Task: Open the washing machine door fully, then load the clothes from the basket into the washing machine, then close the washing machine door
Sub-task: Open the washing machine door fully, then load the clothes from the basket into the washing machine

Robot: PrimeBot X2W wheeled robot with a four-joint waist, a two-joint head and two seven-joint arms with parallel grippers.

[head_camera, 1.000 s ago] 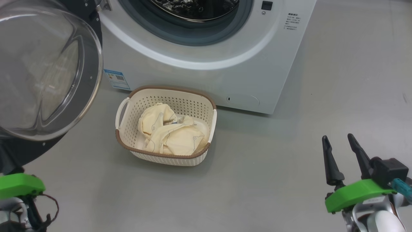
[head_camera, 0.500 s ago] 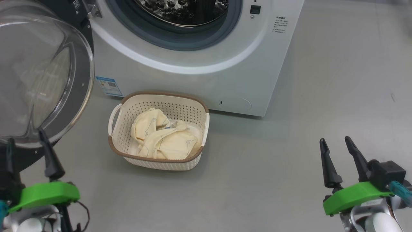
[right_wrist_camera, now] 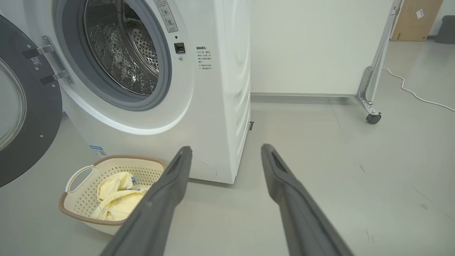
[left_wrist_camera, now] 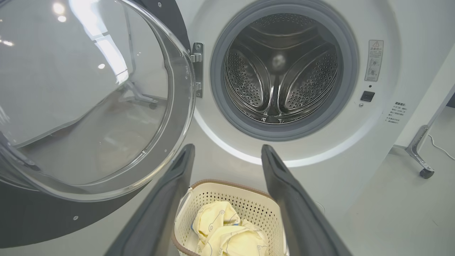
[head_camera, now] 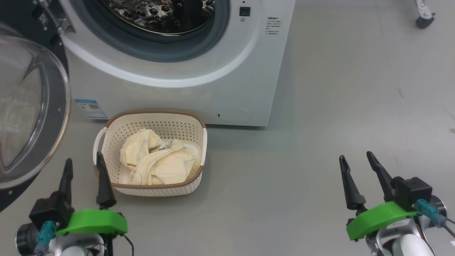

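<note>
Door [head_camera: 33, 106] stands open; loading is the step in hand. Left hand [head_camera: 83, 158] and right hand [head_camera: 355, 155] wide, empty. Clothes [head_camera: 156, 161] lie in basket [head_camera: 156, 113] before washer [head_camera: 213, 89]. Next, probably: left hand lowers onto clothes.

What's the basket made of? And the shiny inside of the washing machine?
The basket looks like matte cream plastic: moulded rows of holes, brown woven-look rim. The drum seems polished steel: silvery, reflective, punched with small holes.

The washing machine door [head_camera: 21, 106] runs off the head view's left edge. Label print [head_camera: 273, 26] on the washing machine [head_camera: 170, 96] is illegible. The basket [left_wrist_camera: 231, 195] is cut by the left wrist view's bottom edge.
</note>
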